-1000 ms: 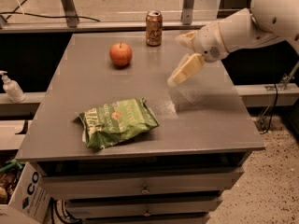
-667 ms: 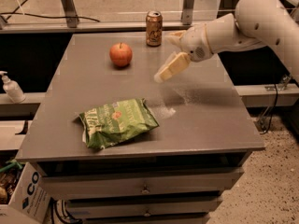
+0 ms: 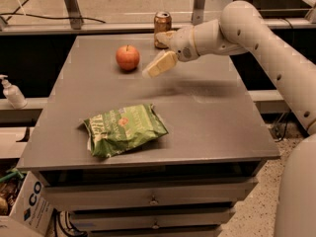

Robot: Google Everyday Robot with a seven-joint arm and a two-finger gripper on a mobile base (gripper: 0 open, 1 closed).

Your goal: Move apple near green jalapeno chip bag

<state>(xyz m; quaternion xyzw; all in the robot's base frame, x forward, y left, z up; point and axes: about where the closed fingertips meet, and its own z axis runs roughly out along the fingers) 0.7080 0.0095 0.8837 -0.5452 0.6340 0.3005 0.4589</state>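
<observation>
The red-orange apple [image 3: 128, 57] stands on the far left part of the grey table [image 3: 212, 117]. The green jalapeno chip bag [image 3: 123, 129] lies crinkled near the front left, well apart from the apple. My gripper [image 3: 159, 51] hangs over the table just right of the apple, a little above its height. It is open and empty. One cream finger [image 3: 159, 65] points down-left toward the apple, and the other finger [image 3: 166, 34] is in front of the can.
A brown-gold drink can [image 3: 162, 27] stands at the table's far edge, right behind the gripper. A white pump bottle [image 3: 12, 93] sits on a ledge to the left. A cardboard box [image 3: 24, 206] is on the floor at lower left. Drawers are under the tabletop.
My gripper and arm have moved left across the table, from right of the can to just beside the apple. The apple, bag and can have not moved.
</observation>
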